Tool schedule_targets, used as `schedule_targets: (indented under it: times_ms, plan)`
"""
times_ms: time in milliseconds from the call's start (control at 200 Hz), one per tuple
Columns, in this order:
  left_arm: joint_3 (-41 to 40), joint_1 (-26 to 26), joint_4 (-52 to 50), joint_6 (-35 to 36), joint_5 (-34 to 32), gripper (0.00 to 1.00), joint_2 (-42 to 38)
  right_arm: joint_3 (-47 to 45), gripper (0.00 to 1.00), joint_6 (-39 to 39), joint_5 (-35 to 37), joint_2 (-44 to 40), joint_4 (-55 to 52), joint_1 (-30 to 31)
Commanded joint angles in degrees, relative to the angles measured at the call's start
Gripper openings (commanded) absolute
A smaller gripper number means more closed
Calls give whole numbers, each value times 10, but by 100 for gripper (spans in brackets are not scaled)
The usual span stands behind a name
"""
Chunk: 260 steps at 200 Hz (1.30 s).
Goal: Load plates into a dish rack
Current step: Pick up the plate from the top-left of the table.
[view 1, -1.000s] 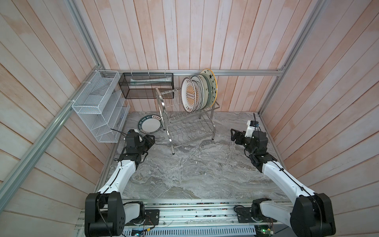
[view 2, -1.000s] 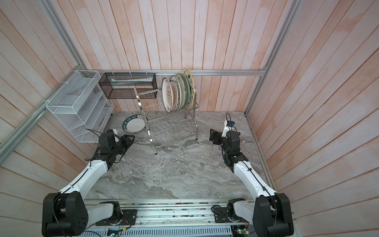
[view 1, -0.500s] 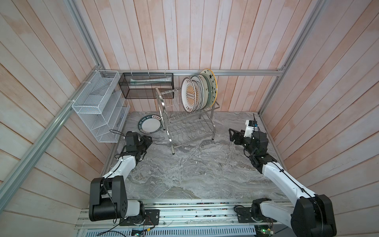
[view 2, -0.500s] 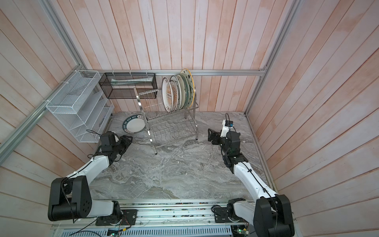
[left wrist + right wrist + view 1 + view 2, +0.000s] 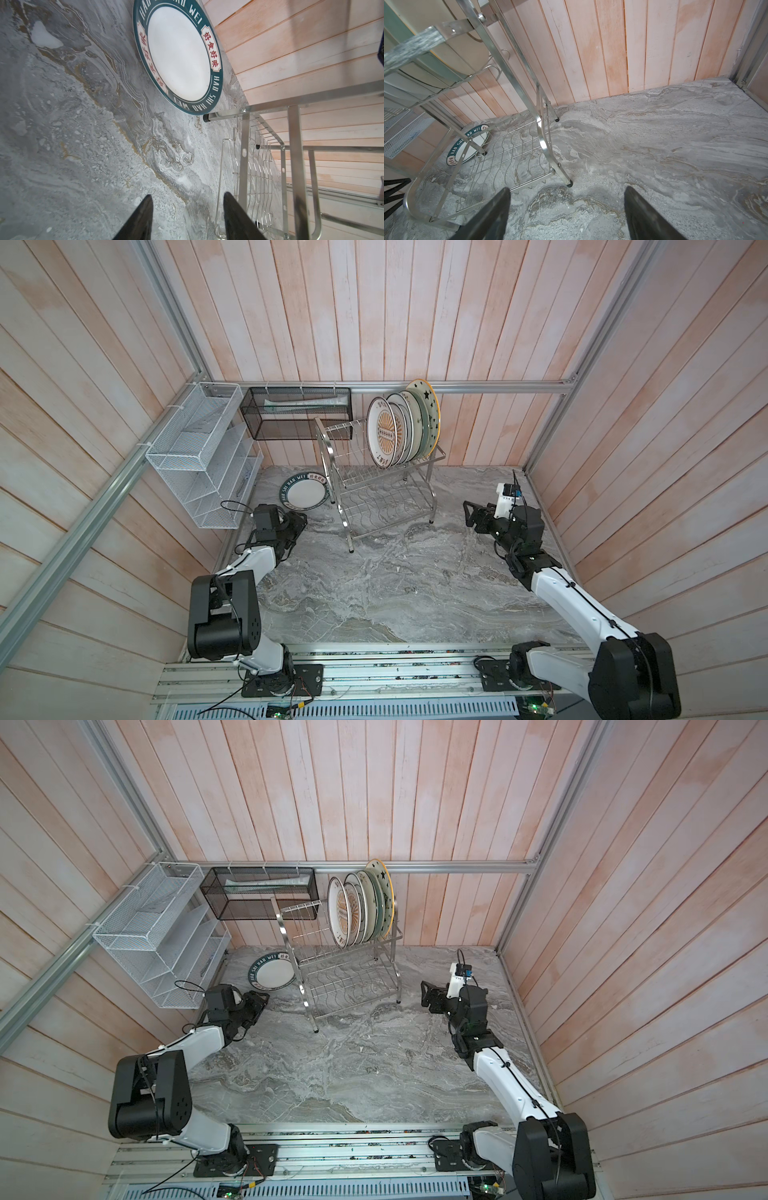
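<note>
Beside the rack (image 5: pixel 299 166), one plate (image 5: pixel 305 491) lies flat, so the left gripper (image 5: pixel 187 195) aims there, jaws apart. The right gripper (image 5: pixel 566 189) hangs open, empty.

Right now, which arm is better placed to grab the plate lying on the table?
Left. The left gripper sits open and empty just short of the plate, pointing toward it. The right gripper is beyond the rack, which stands between them.

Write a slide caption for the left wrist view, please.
Open left gripper faces the green-rimmed plate flat beside the dish rack.
</note>
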Motion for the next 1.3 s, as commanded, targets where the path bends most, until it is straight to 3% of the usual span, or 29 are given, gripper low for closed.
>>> schedule_targets:
  times_ms: [0,900,1295]
  plan:
    - [20,8,25,-8,14,55,21,0,86,-8,-10,9,10,-4]
    - [119,20,44,-23,27,55,179,9,85,-3,-11,26,-4,-5]
    - [133,20,110,-90,-3,55,246,9,85,-3,-10,18,-8,-5]
